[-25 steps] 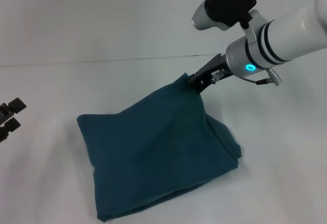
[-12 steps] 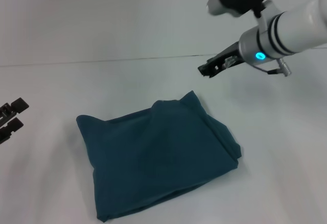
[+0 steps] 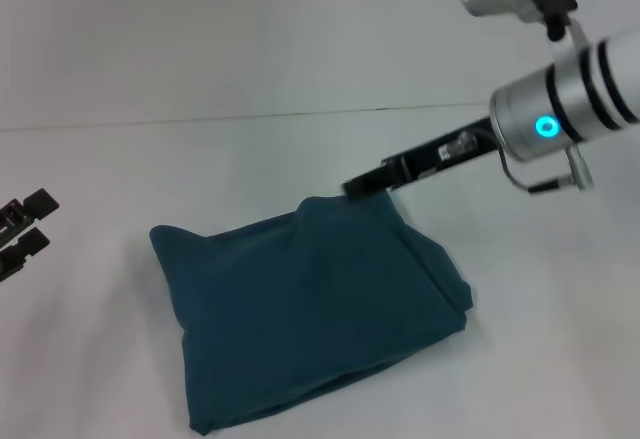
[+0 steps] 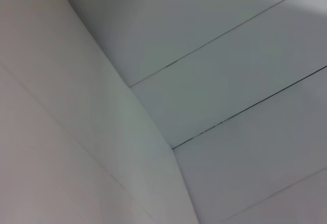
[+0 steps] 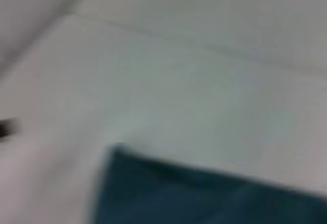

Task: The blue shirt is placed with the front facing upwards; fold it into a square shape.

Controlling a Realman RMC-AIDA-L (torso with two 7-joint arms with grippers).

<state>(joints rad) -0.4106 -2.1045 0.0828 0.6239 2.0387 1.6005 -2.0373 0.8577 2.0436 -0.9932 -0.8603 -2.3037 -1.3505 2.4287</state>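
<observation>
Right gripper (image 3: 352,187) had risen slightly above the blue shirt (image 3: 310,309) — whether its jaws were open could not be told — and risked snagging and unfolding its far edge.

White table (image 3: 200,159), folded blue shirt (image 3: 310,309) flat on it, front-centre.

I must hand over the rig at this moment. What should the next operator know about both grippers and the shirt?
Right gripper: above the far edge of the blue shirt, holding nothing; whether its jaws are open cannot be told.
Left gripper: parked at the left edge of the table, away from the shirt.
Shirt: lies folded in a rough square, lettering hidden.
Done: the folding, by the look.
Left: perhaps flatten the raised far corner, then withdraw the right arm.
</observation>
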